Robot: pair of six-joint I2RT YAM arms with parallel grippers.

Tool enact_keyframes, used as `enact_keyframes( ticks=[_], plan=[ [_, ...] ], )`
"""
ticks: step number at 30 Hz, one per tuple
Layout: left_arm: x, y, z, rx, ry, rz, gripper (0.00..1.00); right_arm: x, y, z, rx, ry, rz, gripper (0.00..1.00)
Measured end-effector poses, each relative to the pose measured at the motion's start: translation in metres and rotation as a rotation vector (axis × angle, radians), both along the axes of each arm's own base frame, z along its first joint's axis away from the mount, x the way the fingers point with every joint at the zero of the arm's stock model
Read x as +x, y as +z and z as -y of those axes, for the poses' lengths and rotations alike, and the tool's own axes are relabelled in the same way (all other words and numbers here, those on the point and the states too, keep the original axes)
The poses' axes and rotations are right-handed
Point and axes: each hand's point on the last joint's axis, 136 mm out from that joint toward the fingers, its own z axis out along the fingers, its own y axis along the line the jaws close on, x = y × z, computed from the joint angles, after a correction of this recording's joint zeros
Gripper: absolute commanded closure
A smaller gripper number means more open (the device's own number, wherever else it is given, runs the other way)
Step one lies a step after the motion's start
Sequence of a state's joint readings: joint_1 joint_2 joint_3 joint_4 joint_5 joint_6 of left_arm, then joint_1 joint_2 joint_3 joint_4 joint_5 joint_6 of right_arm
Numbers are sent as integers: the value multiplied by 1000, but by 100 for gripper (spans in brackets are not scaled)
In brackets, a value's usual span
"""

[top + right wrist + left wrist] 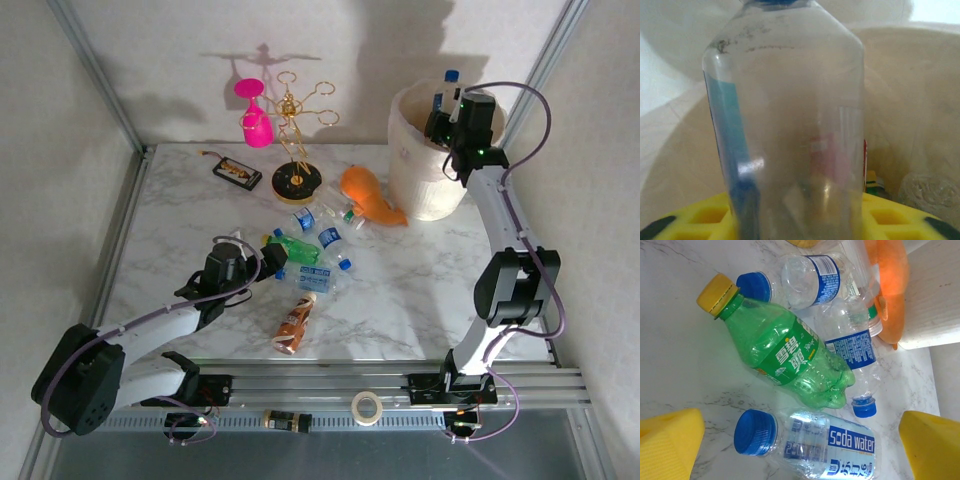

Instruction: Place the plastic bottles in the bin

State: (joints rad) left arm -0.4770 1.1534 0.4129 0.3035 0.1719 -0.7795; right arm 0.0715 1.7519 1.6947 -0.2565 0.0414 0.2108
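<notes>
Marble table bears bottles, bin, rack, toy.

A white marble table with grey lines lies under the left gripper. Behind the right gripper stands a bumpy white wall. White side walls close it in, left and right. Grey metal posts run up the corners. Dark shadows fall on the back wall.
</notes>
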Motion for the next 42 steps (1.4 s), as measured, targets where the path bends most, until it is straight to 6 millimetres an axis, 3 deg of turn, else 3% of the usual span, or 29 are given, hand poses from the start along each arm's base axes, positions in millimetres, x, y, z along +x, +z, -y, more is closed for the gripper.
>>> enact_keyframes(
  ticks=[3,7,12,17,20,24,28,33,38,42],
  plan=[
    [-1,0,-2,12,4,0,0,0,0,0,8,-4,-8,33],
    [-2,5,-4,19,4,17,0,1,18,0,21,-8,25,21],
    [-4,8,-3,27,-9,28,0,-3,37,0,43,-14,60,13],
    [-10,10,2,46,-43,40,0,-23,73,-7,69,9,130,1],
    [-16,13,7,58,-73,51,0,-45,100,-28,76,56,187,1],
    [-27,15,19,60,-125,55,1,-82,117,-77,96,169,239,1],
    [-46,9,32,75,-196,38,0,-117,101,-126,113,290,233,1],
    [-74,-6,44,108,-280,-11,0,-150,48,-170,130,398,156,1],
    [-105,-26,49,156,-350,-81,0,-178,0,-197,147,467,75,1],
    [-125,-42,48,219,-389,-130,2,-193,-19,-204,170,483,42,1]
  ],
)
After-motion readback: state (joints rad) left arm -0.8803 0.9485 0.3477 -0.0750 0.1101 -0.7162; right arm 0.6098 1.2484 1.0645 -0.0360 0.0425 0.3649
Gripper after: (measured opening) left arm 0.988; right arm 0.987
